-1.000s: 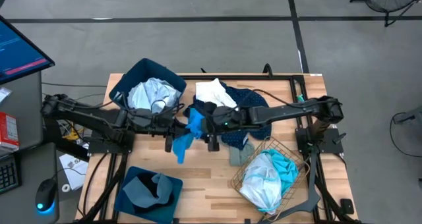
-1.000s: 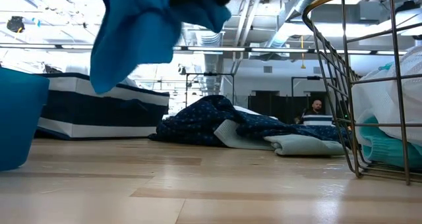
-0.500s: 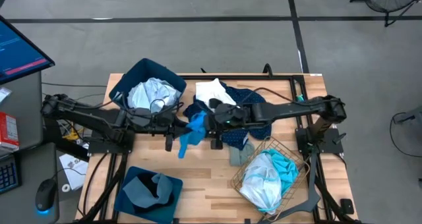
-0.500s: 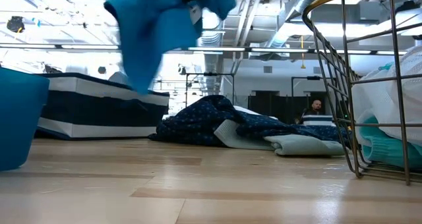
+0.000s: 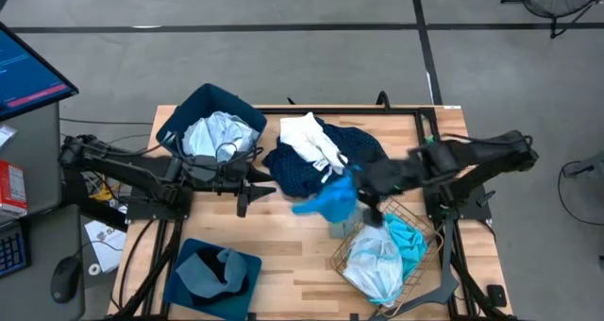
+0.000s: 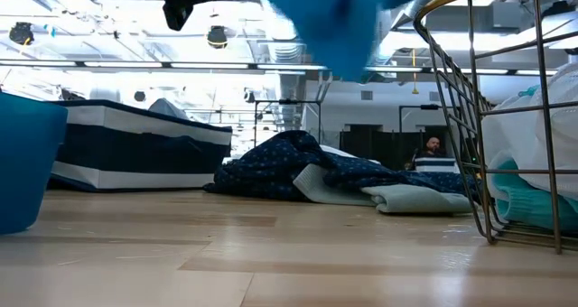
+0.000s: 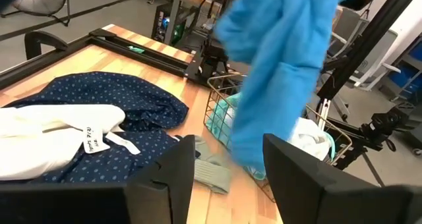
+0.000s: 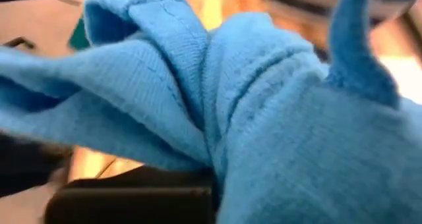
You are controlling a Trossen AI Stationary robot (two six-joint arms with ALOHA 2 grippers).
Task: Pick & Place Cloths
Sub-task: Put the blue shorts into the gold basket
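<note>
A wooden table (image 5: 283, 245) stood on a grey floor. One dark blue fabric bin (image 5: 198, 109) sat at its ten o'clock corner, another (image 5: 189, 281) at seven o'clock. A wire mesh basket (image 5: 351, 238) rested at five o'clock. A monitor (image 5: 28, 71) glowed off the table at nine o'clock.

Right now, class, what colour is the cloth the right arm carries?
Bright blue cloth, plain, no pattern; the right wrist view shows it best.
</note>
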